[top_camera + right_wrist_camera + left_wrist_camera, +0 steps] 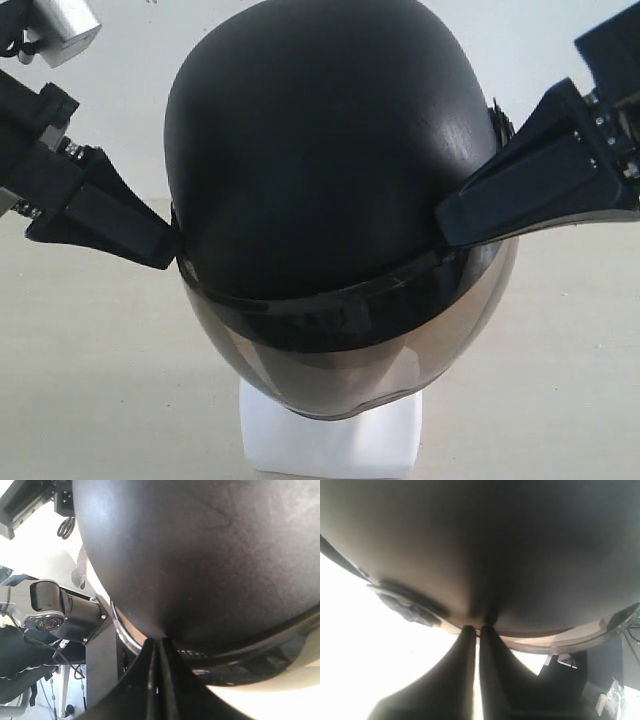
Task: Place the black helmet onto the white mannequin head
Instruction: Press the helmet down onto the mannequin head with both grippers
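Black helmet (330,140) sits over white mannequin head (330,445); both my grippers are at its rim.
Only the head's blocky white base shows, below the smoky visor (340,370). My left gripper (168,248) touches the helmet's left side, fingers all but together with a sliver of light between. My right gripper (448,222) touches the right side, fingers pressed together.

Matte black left gripper (168,250): two wedge-shaped fingers that taper to blunt tips, mounted on a blocky body with small silver fittings. Matching black right gripper (447,222): bright screw heads along its body. Brushed silver metal housing (65,28). Black round-lensed wrist camera (47,611), trailing thin dark cables (55,652).
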